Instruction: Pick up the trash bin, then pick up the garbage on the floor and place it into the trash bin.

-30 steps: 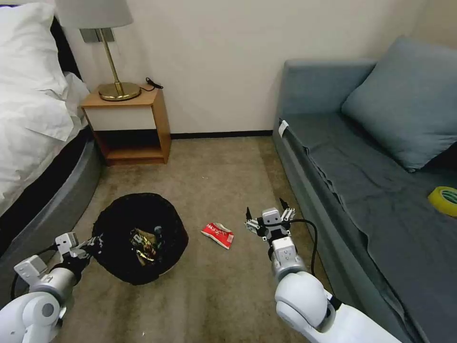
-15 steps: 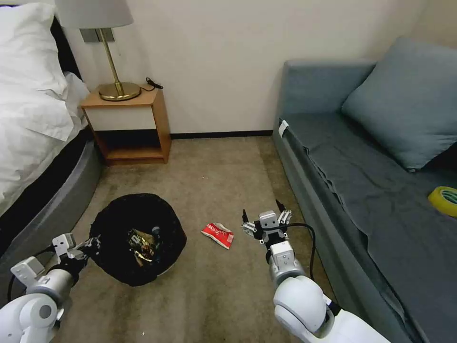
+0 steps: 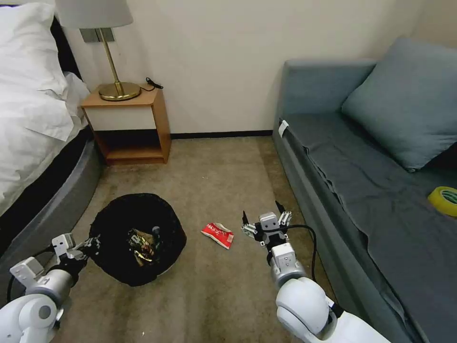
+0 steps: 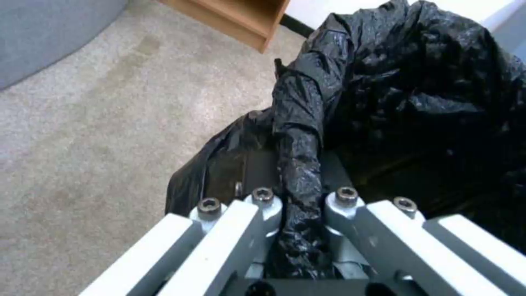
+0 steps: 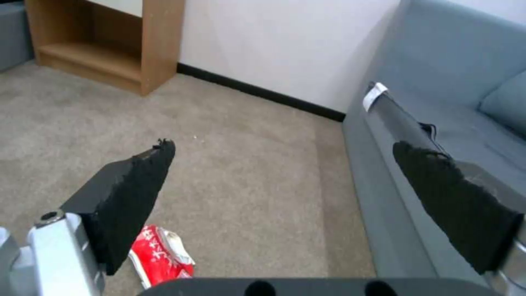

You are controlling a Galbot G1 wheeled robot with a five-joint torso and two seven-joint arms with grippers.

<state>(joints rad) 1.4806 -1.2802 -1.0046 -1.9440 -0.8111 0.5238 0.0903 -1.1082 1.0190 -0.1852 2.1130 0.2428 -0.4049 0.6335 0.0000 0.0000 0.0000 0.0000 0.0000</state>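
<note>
Head view | trash bin (image 3: 138, 238): crinkled black liner | packet (image 3: 218, 235): red-white, crumpled

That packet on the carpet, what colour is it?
The packet is red with white lettering and a white end, clearest in the right wrist view.

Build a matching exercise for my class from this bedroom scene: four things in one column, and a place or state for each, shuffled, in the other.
Things
1. round trash bin lined with black plastic
2. red-and-white snack packet
3. yellow tape roll
4. right gripper

Places or states
A. on the grey sofa seat
B. open, holding nothing
C. flat on the beige carpet
D. gripped at its bag rim by the left gripper

Pairs: 1-D, 2-C, 3-A, 4-B
</note>
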